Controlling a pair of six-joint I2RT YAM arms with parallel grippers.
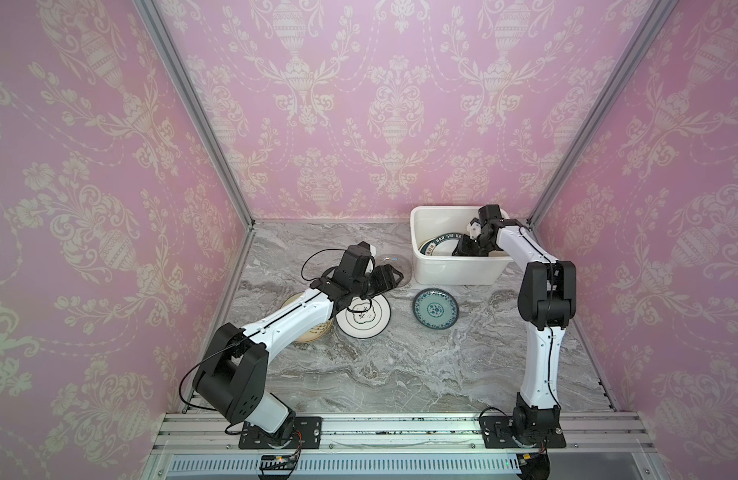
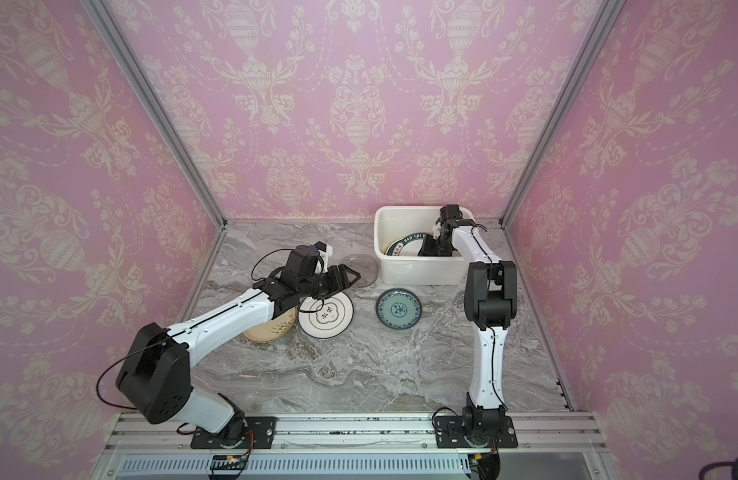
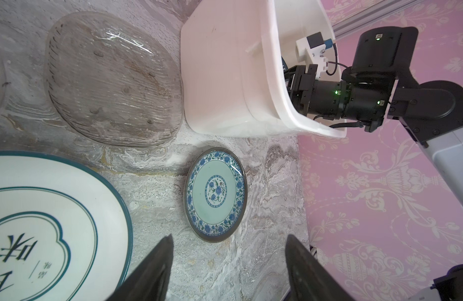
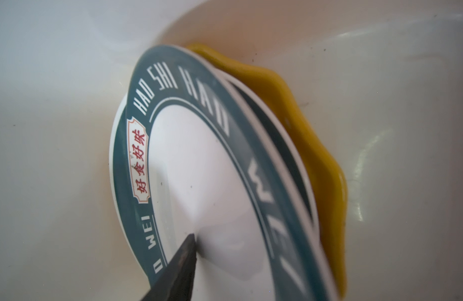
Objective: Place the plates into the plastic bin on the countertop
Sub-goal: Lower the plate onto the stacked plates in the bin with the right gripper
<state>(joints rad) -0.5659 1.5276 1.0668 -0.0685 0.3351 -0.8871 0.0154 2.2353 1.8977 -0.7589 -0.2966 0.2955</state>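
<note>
Left tool point(image 3: 229, 237) hovering open, empty, over worktop point(image 1: 400, 365) near teal plate point(image 3: 214, 194). Right tool point(image 1: 465, 248) sitting inside plastic bin point(image 1: 454, 270), 1 finger point(image 4: 178, 265) lying over lettered plate point(image 4: 212, 169); cannot tell whether gripping.

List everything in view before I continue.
White rectangular plastic bin: one, back right of countertop.
White dark-rimmed lettered plates: at least two, stacked in bin.
Yellow scalloped plate: one, under them.
Teal patterned plate: one, before bin.
White teal-lined plate: one, countertop centre-left.
Cream plate: one, partly under left arm.
Clear glass plates: two, left of bin.
Grey marble countertop: one.
Left end effector: open, empty, above countertop.
Right end effector: inside bin, at lettered plates.
</note>
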